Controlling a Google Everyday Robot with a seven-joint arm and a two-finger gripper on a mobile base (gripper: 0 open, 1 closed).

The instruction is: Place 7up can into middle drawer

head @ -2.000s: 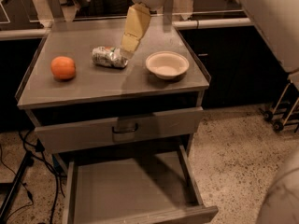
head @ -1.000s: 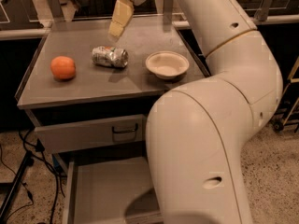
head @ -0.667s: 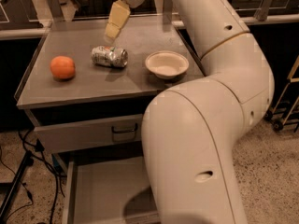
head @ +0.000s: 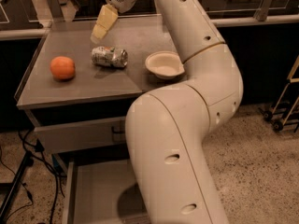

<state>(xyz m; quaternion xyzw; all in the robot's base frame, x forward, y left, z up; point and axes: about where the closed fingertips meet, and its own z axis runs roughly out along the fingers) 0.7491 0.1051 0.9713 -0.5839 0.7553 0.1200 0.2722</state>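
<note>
We pick up the pincer (head: 103,24) at the top of the view, pale yellow, hanging over the back of the desk (head: 79,85), just above and a touch left of the 7up can (head: 109,57). It's apart from the can, and we cannot tell whether it is open or closed. From it, the thick white arm (head: 187,125) sweeps down across the right of the view.

The desk is a flat grey top with a raised edge. Under it sits a closed drawer front (head: 74,135), and lower down the middle drawer (head: 96,195) is pulled out, its bare grey floor partly hidden by the arm. Around it we see a speckled floor (head: 252,143), dark cables (head: 18,171) at the left and a wheeled frame (head: 282,115) at the right.

The can lies on its side, silvery and dented, between the orange (head: 62,68) and the white bowl (head: 164,65).

We count one can, one orange, one bowl.
</note>
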